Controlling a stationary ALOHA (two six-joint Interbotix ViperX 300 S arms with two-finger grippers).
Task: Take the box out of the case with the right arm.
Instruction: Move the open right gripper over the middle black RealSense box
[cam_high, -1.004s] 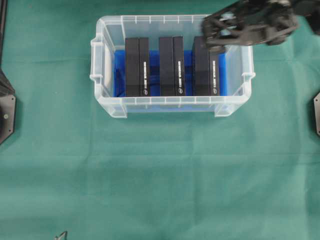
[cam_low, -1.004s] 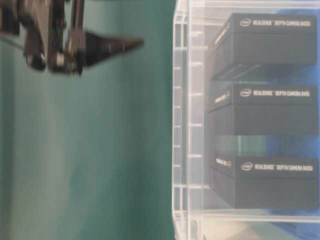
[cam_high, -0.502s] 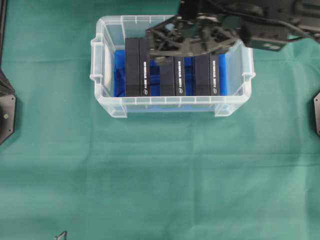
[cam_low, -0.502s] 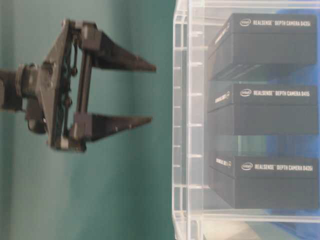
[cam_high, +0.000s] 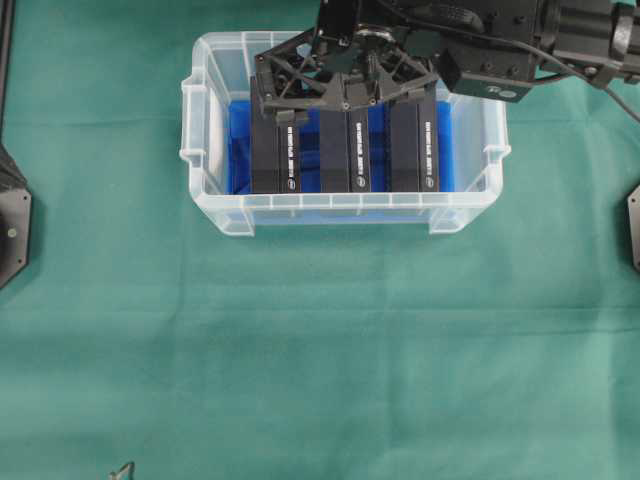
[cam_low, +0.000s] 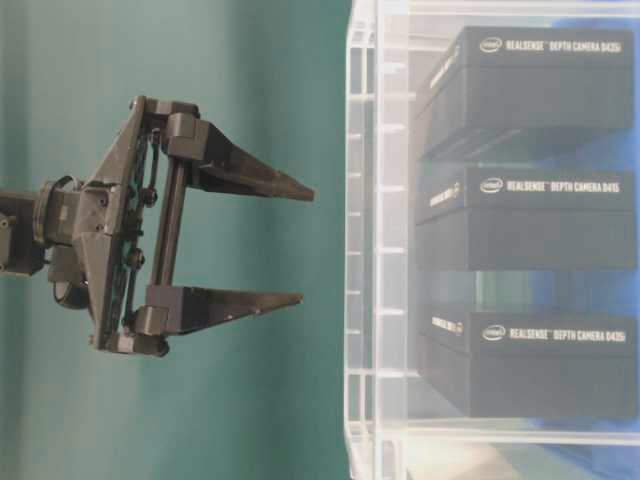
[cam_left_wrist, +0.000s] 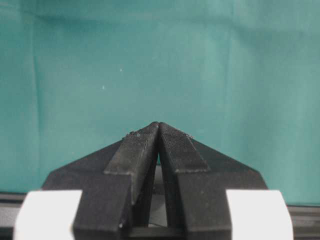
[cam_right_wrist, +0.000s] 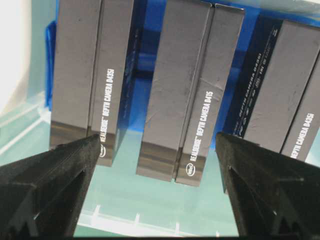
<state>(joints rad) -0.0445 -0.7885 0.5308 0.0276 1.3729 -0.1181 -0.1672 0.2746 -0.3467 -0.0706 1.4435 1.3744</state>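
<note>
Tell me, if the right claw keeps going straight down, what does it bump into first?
Probably the middle black box. The right claw hangs open above the clear tub, with that box lined up between its fingers. How far above it is hard to judge.

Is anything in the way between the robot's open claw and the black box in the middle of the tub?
Nothing visible is. The right gripper hangs over the case with its jaws wide apart, and the middle box shows bare between them. The case has no lid. The other boxes stand beside it, with gaps.
</note>
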